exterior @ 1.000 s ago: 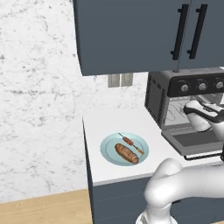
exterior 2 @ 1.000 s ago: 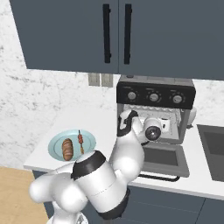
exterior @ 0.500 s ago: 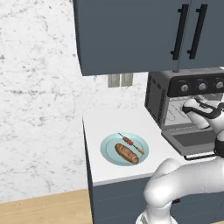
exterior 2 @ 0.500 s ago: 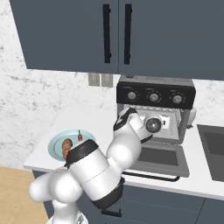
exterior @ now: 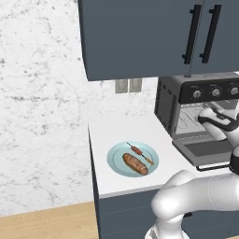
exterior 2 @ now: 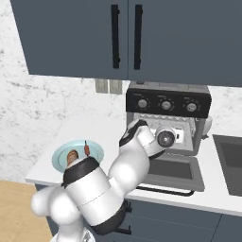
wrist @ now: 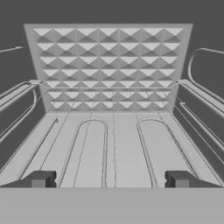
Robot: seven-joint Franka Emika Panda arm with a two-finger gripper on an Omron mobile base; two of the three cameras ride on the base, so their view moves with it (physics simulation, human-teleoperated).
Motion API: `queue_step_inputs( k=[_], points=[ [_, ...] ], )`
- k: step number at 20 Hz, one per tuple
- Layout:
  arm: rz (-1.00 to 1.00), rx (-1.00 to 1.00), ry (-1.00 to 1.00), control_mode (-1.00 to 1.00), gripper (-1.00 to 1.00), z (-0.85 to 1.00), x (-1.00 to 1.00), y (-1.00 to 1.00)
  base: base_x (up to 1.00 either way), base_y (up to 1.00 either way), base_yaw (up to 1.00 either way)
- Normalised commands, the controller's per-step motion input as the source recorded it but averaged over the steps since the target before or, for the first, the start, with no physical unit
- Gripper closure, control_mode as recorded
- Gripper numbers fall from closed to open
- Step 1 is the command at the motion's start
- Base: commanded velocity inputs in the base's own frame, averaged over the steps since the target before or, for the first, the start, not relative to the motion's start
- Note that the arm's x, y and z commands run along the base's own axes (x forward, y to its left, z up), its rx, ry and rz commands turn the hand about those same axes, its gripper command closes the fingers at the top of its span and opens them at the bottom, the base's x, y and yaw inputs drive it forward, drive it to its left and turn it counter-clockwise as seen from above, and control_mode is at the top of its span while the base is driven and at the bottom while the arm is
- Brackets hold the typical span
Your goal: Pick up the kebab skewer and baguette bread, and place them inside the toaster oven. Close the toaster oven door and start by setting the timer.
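Near the white counter's (exterior: 121,128) left front corner we see a round pale blue plate (exterior: 116,158) carrying the thin kebab skewer (exterior: 139,152) and the stubby golden-brown baguette bread (exterior: 135,164), parallel, long axes running diagonally. To the right, our white arm reaches over the dropped dark-framed glass toaster oven door (exterior 2: 172,171) into the boxy grey toaster oven (exterior 2: 168,104); our gripper (wrist: 112,179) stands wide apart, empty, above the wire rack (wrist: 113,144).

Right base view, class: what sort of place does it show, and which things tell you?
Very likely a kitchen: a toaster oven on a white counter, dark blue wall cabinets above, and a plate of food.
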Motion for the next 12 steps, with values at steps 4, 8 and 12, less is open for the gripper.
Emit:
queue_step_inputs(
  k=[4,8,12],
  points=[
    [0.00,0.00,0.02,-1.00,-1.00,-0.81,-0.58,0.00,0.00,0.00,0.00],
    [0.00,0.00,0.10,-1.00,-1.00,-0.82,-0.58,0.00,0.00,0.00,0.00],
    [0.00,0.00,0.12,-1.00,-1.00,-0.73,-0.58,0.00,0.00,0.00,0.00]
  ],
)
